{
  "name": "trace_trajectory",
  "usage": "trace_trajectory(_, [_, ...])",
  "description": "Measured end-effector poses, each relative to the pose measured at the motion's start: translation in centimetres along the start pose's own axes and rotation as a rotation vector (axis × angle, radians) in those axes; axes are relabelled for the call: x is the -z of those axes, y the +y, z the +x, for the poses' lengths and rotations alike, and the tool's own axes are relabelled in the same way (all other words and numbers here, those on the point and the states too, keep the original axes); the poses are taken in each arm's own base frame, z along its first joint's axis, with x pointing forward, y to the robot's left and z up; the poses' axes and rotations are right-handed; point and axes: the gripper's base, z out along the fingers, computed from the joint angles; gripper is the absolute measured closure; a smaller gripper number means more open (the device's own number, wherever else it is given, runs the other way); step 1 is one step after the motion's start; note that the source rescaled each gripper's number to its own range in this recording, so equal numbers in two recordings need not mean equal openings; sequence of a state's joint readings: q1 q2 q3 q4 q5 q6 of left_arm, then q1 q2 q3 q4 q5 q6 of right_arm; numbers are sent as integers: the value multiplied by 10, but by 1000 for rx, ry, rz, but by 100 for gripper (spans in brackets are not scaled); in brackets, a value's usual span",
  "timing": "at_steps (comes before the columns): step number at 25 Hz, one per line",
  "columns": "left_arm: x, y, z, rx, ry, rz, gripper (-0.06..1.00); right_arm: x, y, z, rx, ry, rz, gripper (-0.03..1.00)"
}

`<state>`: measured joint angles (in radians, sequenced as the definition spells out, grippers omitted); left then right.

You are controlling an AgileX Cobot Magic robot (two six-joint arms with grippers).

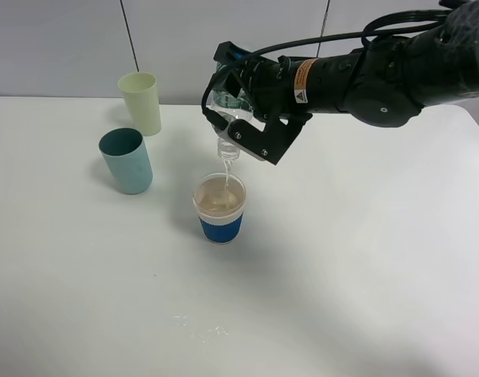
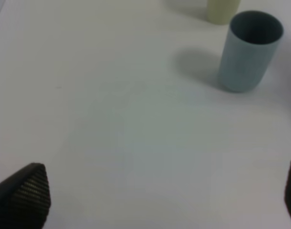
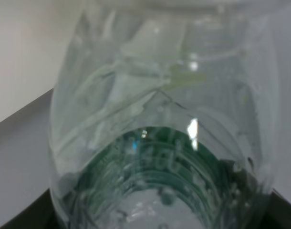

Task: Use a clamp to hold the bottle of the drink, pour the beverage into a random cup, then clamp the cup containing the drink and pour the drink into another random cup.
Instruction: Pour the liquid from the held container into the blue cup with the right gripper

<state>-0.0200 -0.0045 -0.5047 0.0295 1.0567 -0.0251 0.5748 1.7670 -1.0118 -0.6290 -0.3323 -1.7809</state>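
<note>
Right tool (image 1: 243, 118): clamped on the clear bottle (image 1: 226, 108), which is tipped neck-down over the table (image 1: 365, 275). From the right wrist, the bottle fills the whole view.
Stream: a thin thread of drink drops from the bottle mouth straight into the cup below.
Blue-banded cup (image 1: 221, 208): upright on the table, right under the mouth, with liquid that looks well up its wall.
Left tool (image 2: 160, 193): jaws spread wide and holding nothing, hanging over bare table.
Spare cups: the teal cup (image 1: 126, 160) and the pale yellow cup (image 1: 141, 102) stand upright near each other, well apart from the pour. The teal one looks empty from the left wrist.
Stage: I'd say the first pour is under way and the cup-to-cup pour is not yet begun.
Risk, overfill: if the tilt holds too long, the drink will top the rim and run onto the table.
Risk, drift: the mouth hangs above the rim, so a small sideways wobble puts the stream outside.
Risk, next clamp: a brimming, soft-walled cup may slop over or buckle when squeezed.
Droplets (image 1: 204, 330): a few wet specks sit on the table nearer the camera.
</note>
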Motion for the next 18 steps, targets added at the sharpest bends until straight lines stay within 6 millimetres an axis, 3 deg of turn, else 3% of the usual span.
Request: trace_trajectory(18, [0,0,0,0,0,0,-6,0,-6,2,73,20,62,95])
